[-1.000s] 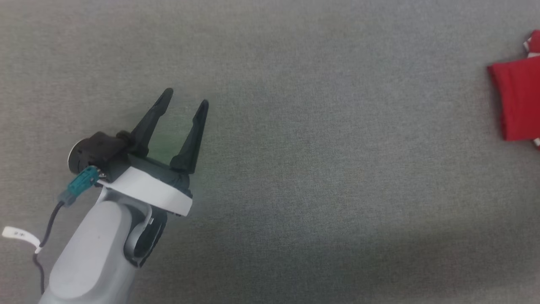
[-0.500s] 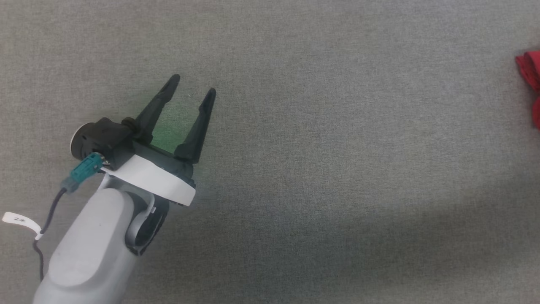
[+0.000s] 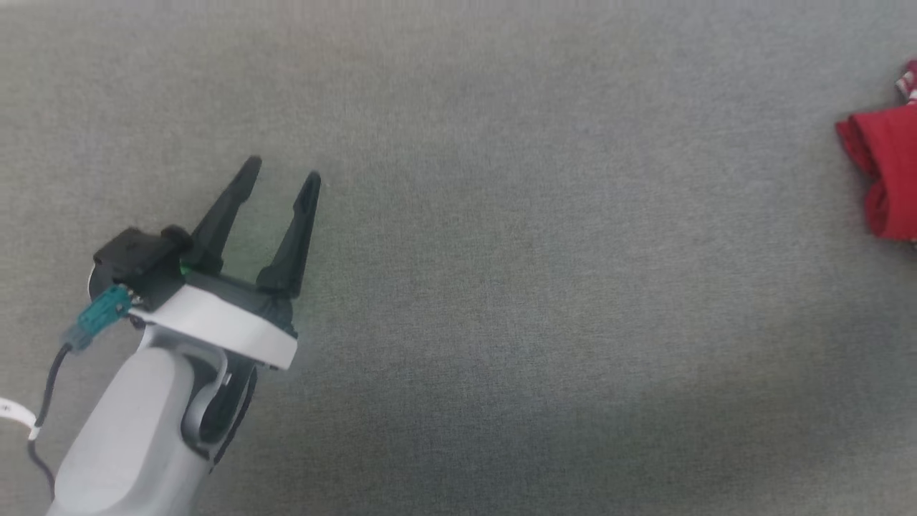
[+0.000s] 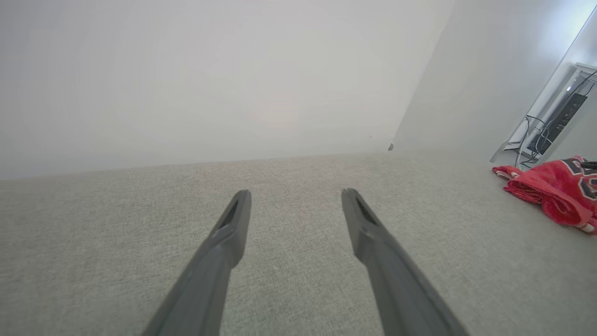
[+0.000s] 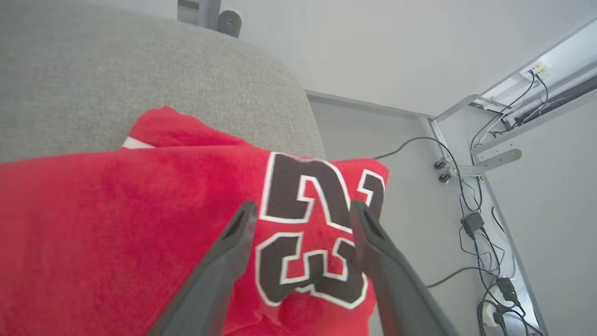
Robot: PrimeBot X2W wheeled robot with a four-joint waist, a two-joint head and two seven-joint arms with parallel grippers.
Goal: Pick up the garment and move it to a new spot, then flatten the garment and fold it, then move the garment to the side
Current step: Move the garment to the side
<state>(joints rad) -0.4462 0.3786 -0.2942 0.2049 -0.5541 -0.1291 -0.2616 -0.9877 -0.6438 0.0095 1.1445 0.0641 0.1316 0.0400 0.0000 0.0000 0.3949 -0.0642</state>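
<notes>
- The left gripper [image 3: 281, 173] is seen spread wide and empty at the lower left.
- The right gripper [image 5: 303, 207] is held parted over the garment [image 5: 116, 210].

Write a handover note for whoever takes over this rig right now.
Left tool: open, empty, above the grey surface.
Right tool: open, fingers spread over the garment, not pinching it.
Garment: red, bunched, at the surface's right edge, number showing.
Done: it appears to have been set to the side.
Left: check the fold, which looks rumpled rather than flat.
</notes>
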